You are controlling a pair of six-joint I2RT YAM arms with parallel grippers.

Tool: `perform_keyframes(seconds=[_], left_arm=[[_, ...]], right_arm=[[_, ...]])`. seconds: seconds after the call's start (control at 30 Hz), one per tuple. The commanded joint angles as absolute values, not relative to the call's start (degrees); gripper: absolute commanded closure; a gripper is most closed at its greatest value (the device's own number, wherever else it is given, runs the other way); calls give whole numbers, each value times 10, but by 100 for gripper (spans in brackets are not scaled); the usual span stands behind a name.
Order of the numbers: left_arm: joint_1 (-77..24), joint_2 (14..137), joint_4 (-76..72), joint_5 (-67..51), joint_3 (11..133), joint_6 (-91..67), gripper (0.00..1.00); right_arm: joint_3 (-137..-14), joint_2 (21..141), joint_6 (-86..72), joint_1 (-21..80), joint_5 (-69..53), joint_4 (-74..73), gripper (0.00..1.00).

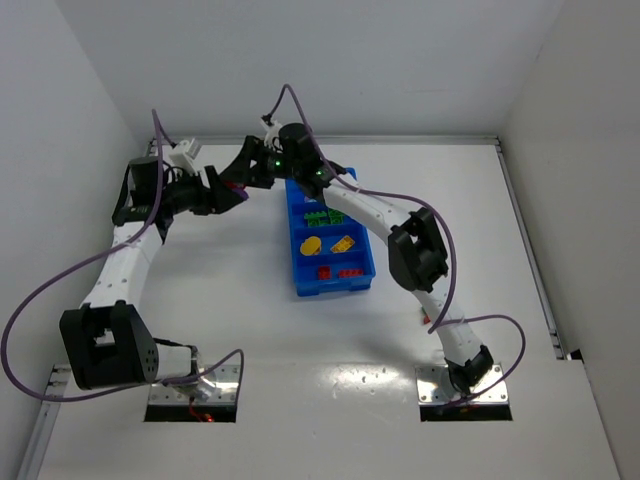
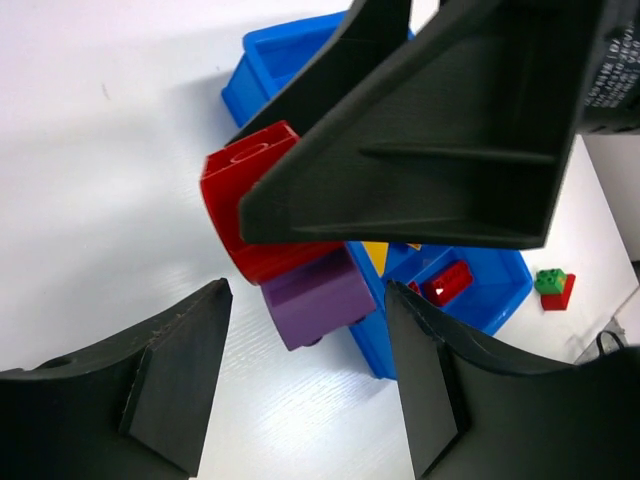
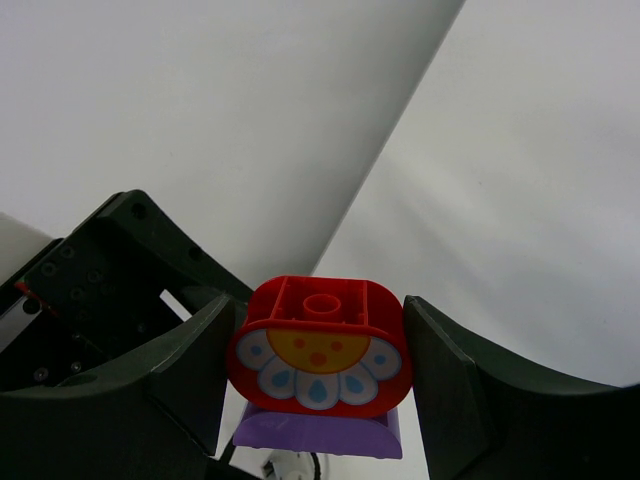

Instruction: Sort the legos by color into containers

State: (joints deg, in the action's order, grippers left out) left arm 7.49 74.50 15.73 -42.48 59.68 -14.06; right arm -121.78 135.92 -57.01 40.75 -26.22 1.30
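My right gripper (image 3: 320, 372) is shut on a red rounded lego with a flower print (image 3: 320, 350). A purple lego (image 3: 320, 436) is stuck to its underside. The stack is held in the air left of the blue tray (image 1: 304, 285). In the left wrist view the red lego (image 2: 240, 205) and the purple lego (image 2: 315, 300) hang just beyond my open left gripper (image 2: 305, 395), which holds nothing. In the top view my left gripper (image 1: 232, 192) and right gripper (image 1: 246, 170) meet tip to tip. The tray holds green (image 1: 322, 215), yellow (image 1: 313, 245) and red legos (image 1: 350, 270) in separate compartments.
A green piece stacked on a red one (image 2: 553, 288) lies on the table right of the tray. It shows as a small speck beside the right arm (image 1: 428, 320). My right arm crosses over the tray's far compartment and hides it. White walls close in on the left, back and right.
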Motion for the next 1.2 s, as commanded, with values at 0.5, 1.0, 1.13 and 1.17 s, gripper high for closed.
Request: perform_keyframes(seconds=[0.5,1.0,1.13,1.17], left_arm=[[78,756,116,-390,614,-162,42],[78,773,145,-396,604,-167,67],[72,767,150,-396,597,-167,70],[72,767,150,-396,597,-167,71]], right_arm=[[-1212,1332,-567,425,-250,28,100],[-1237,1332,-550,419,-180,0,100],[-1257,1343,-545,414,-157,-5,100],[-1257,1343,-545,414,-157,-5,100]])
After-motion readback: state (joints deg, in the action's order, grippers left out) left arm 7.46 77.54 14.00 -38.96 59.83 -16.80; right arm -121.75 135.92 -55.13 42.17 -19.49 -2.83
